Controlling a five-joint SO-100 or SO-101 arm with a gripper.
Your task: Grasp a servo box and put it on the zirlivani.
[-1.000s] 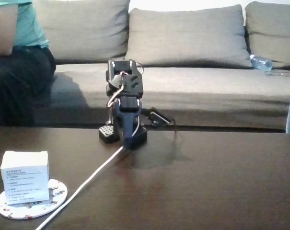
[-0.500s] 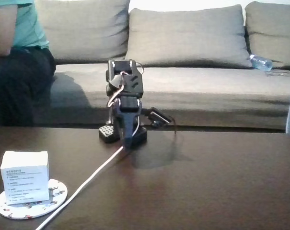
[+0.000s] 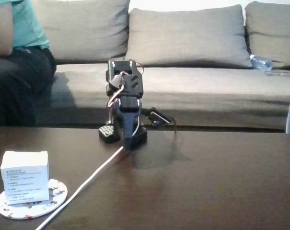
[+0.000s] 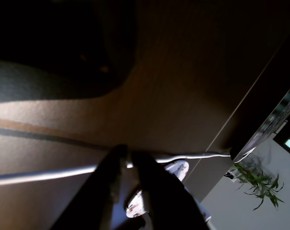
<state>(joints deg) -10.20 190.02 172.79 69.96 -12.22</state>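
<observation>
Servo box (image 3: 24,177) sits upright on the zirlivani (image 3: 31,205) near the bench's (image 3: 207,191) front-left corner in the fixed view; gripper (image 4: 129,160) jaws fully clenched, empty; a white cable (image 3: 87,182) runs just beside the disc

Dark brown worktop (image 3: 207,191), glossy, faint reflections. My base (image 3: 123,134) sits at its far edge. A white cable (image 3: 87,184) runs from the base toward the near edge. At near left lies the zirlivani (image 3: 56,194), flat, the servo box (image 3: 25,176) standing on it.
</observation>
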